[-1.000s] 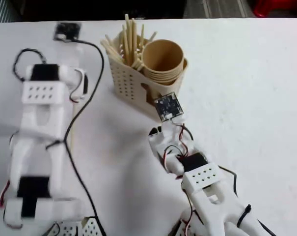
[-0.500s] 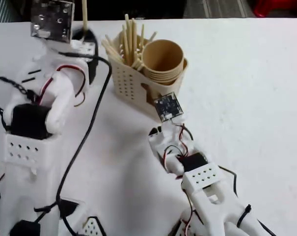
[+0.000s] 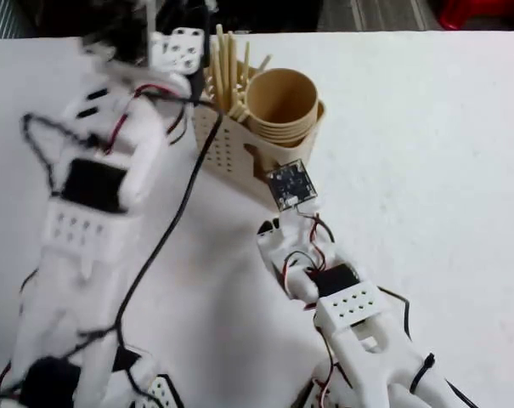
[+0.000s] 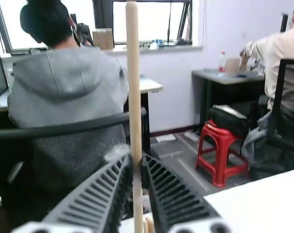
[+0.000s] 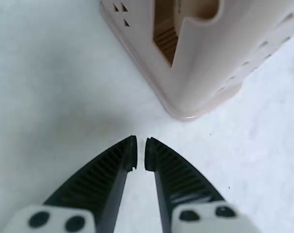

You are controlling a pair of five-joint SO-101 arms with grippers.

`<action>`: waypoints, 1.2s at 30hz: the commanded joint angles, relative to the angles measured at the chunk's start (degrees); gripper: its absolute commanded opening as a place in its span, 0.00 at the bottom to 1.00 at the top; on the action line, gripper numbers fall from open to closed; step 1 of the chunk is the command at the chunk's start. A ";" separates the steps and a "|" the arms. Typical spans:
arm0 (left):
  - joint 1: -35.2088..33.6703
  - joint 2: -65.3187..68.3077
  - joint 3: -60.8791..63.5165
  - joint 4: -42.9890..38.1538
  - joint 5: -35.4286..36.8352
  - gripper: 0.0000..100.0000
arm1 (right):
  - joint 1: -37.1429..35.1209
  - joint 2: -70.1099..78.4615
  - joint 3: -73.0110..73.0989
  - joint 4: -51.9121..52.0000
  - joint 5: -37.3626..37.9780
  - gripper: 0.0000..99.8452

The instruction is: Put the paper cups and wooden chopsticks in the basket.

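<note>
- White counter carries everything.
- Left claw is clamped narrow on one chopstick. It holds the stick upright, just beside the basket's far-left corner.
- Basket stands mid-counter. Chopsticks bristle from its left part, and stacked cups sit in its right part.
- Right claw is narrow, nearly closed and holding nothing. It sits low over the counter, just short of the basket's near wall.
- Step in hand, as I judge it: getting the held chopstick into the basket, with the cups already in.
- Next move calls for lining the stick up over the left part, lowering it among the others without knocking them, then opening the claw.
</note>
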 commanded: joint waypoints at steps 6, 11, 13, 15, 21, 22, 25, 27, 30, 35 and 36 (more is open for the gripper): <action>0.22 9.71 -0.97 -3.78 -5.27 0.02 | 0.22 -1.10 -0.35 -1.10 2.81 0.05; 0.22 9.54 -1.58 0.35 -6.95 0.05 | 0.22 -1.10 -0.35 -1.10 3.08 0.05; 0.13 8.04 -2.02 4.13 -7.12 0.10 | 0.22 -1.10 -0.35 -1.10 3.08 0.05; 0.13 6.37 -2.99 9.76 -6.95 0.13 | 0.22 -1.10 -0.35 -1.10 3.16 0.05; -0.31 5.05 -5.80 16.09 -7.03 0.15 | 0.22 -1.10 -0.35 -1.10 3.25 0.05; -0.57 4.79 -6.07 16.70 -7.12 0.15 | 0.22 -1.10 -0.35 -1.10 3.25 0.05; -1.63 2.24 -7.30 21.45 -7.30 0.15 | 0.22 -1.10 -0.26 -1.10 3.25 0.05; -2.07 -0.22 -7.74 25.05 -7.30 0.15 | 0.22 -1.10 -0.26 -1.10 3.25 0.05; -2.33 -4.62 -7.03 29.98 -7.30 0.14 | 0.22 -1.10 -0.26 -1.10 3.25 0.05; -2.33 -13.49 -2.11 37.63 -7.47 0.04 | 0.22 -1.10 -0.26 -1.10 3.25 0.05; -2.33 -15.60 -0.26 37.98 -7.47 0.02 | 0.22 -1.10 -0.26 -1.10 3.25 0.05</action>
